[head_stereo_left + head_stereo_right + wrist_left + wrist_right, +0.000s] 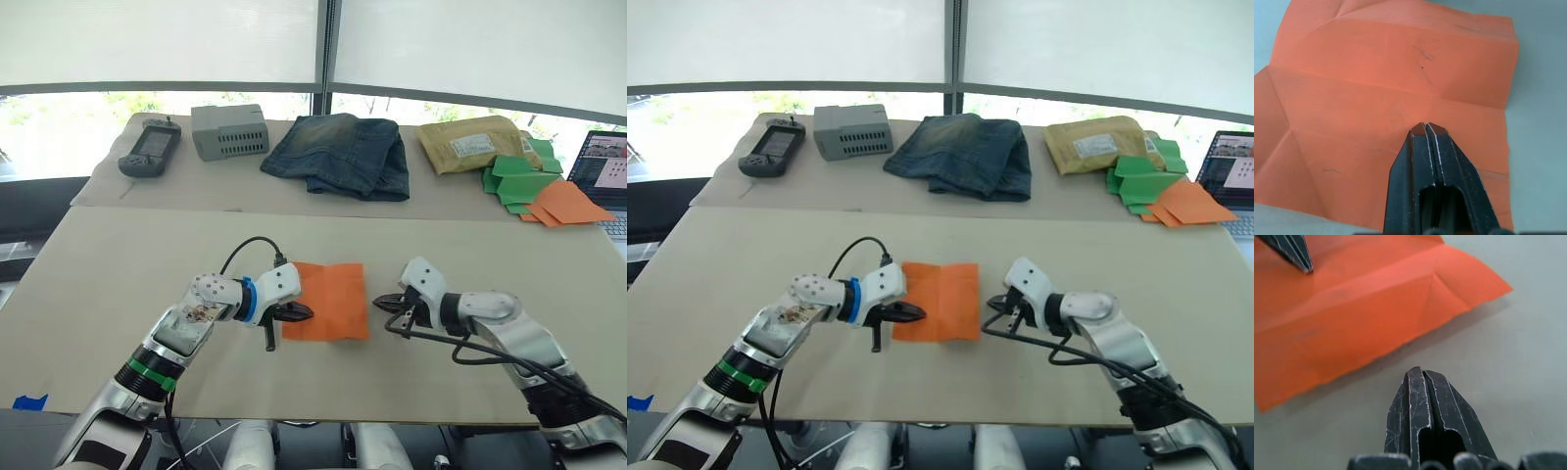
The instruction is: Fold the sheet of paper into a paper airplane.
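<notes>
While the sheet of paper (328, 300) lies opened and creased on the surface (118, 294), folding has barely begun.
Left hand (297, 312) has its fingers pressed together, tip resting on the sheet's near-left edge, apparently to pin it. Right hand (383, 303), fingers likewise pressed together and empty, sits just beside the sheet's right edge, seemingly placed to lift that side.

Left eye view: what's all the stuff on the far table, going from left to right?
Black handheld device → grey box → folded jeans → tan padded envelope → green paper pieces → orange folded pieces → laptop.
</notes>
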Robot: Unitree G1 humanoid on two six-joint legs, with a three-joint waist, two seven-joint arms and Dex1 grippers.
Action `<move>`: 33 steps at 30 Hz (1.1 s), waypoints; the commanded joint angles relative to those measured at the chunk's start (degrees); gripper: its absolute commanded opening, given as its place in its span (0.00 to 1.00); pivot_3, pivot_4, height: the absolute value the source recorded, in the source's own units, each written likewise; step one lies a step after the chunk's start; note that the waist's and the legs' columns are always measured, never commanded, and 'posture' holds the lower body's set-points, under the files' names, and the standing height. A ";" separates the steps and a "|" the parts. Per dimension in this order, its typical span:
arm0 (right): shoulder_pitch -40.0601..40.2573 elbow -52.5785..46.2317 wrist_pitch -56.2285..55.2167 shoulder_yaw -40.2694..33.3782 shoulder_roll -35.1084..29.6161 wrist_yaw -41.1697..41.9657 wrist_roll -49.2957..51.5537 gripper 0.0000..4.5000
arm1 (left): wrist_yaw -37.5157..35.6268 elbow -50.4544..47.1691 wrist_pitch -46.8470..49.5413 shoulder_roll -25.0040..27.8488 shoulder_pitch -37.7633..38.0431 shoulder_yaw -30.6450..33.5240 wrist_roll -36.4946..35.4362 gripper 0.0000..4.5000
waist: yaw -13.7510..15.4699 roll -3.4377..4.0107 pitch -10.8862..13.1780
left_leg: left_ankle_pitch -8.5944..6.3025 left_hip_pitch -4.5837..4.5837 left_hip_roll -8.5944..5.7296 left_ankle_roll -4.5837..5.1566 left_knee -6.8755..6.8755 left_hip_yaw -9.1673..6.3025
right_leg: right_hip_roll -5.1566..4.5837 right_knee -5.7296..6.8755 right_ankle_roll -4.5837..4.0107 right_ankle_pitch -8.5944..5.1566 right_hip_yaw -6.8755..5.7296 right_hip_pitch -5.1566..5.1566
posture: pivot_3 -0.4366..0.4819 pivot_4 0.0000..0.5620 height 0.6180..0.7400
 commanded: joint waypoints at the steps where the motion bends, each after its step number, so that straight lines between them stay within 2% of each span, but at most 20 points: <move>1: -1.25 1.17 -1.92 -1.46 2.07 1.73 2.04 0.01 | -0.15 0.44 2.31 0.51 2.18 -2.52 1.23 0.00 | -0.01 0.00 -0.03 | 0.00 0.00 0.00 0.00 0.00 0.00 | 0.00 0.00 0.00 0.00 0.00 0.00 | 0.48 0.27 0.80; 6: -2.76 -0.37 0.13 -5.53 6.07 3.58 8.39 0.01 | 0.27 0.74 2.36 1.07 2.39 -1.95 1.30 0.00 | -0.13 0.01 -0.06 | 0.00 0.00 0.00 0.00 -0.01 0.00 | 0.00 0.01 0.00 0.01 0.00 0.00 | 0.48 0.27 0.80; 10: -4.36 -1.33 3.32 -5.90 9.30 3.43 12.26 0.01 | 1.26 0.99 2.71 1.26 3.09 -1.03 1.15 0.00 | -0.36 0.03 -0.07 | 0.00 0.00 0.00 0.00 -0.03 0.00 | 0.00 0.00 0.00 0.01 0.00 0.00 | 0.48 0.27 0.80; 18: -9.35 7.00 2.17 -0.06 14.12 1.77 6.69 0.01 | 3.24 0.26 4.91 1.67 4.14 1.87 0.11 0.00 | -0.73 0.06 -0.10 | 0.00 0.05 0.03 0.00 -0.04 0.00 | 0.01 0.06 -0.03 0.01 -0.01 0.00 | 0.48 0.27 0.80; 30: -13.61 16.37 -0.90 4.93 19.95 4.27 1.56 0.01 | 5.97 -3.96 7.45 2.57 8.13 6.28 -2.55 0.00 | -1.48 0.07 -0.10 | 0.00 0.12 0.09 0.00 -0.14 0.00 | 0.08 0.12 0.00 0.04 -0.01 -0.04 | 0.48 0.27 0.80; 32: -14.24 18.28 -1.01 6.20 20.26 4.31 -0.10 0.01 | 6.25 -5.40 7.12 2.93 9.29 8.39 -3.70 0.00 | -1.57 0.07 -0.10 | 0.00 0.12 0.09 0.00 -0.15 0.01 | 0.08 0.12 -0.01 0.04 0.00 -0.04 | 0.48 0.27 0.80; 33: -14.55 19.17 -0.78 6.97 20.22 4.33 -1.00 0.01 | 5.59 -6.11 4.06 3.30 9.77 10.35 -4.67 0.00 | -1.66 0.07 -0.10 | 0.00 0.12 0.09 0.00 -0.15 0.02 | 0.07 0.12 -0.01 0.04 0.00 -0.06 | 0.48 0.27 0.80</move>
